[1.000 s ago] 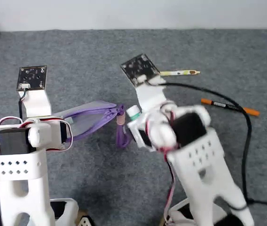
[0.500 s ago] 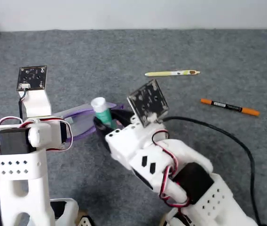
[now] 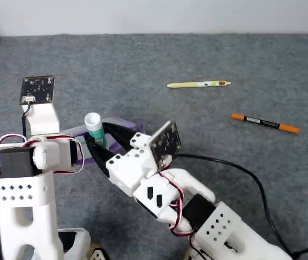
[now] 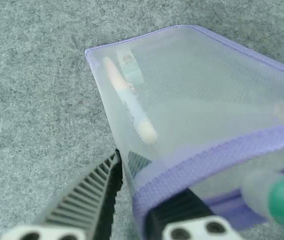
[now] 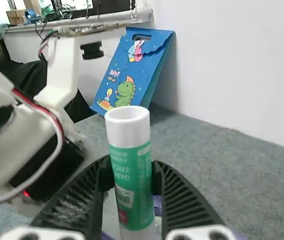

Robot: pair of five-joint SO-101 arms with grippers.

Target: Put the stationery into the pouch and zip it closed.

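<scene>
Green-labelled glue stick upright, clamped in right end effector, over pouch.

Translucent pouch with purple trim; green-and-white glue stick; orange, black-banded marker; grey table.

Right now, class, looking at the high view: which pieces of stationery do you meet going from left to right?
glue stick → yellow-green pen → orange marker
</scene>
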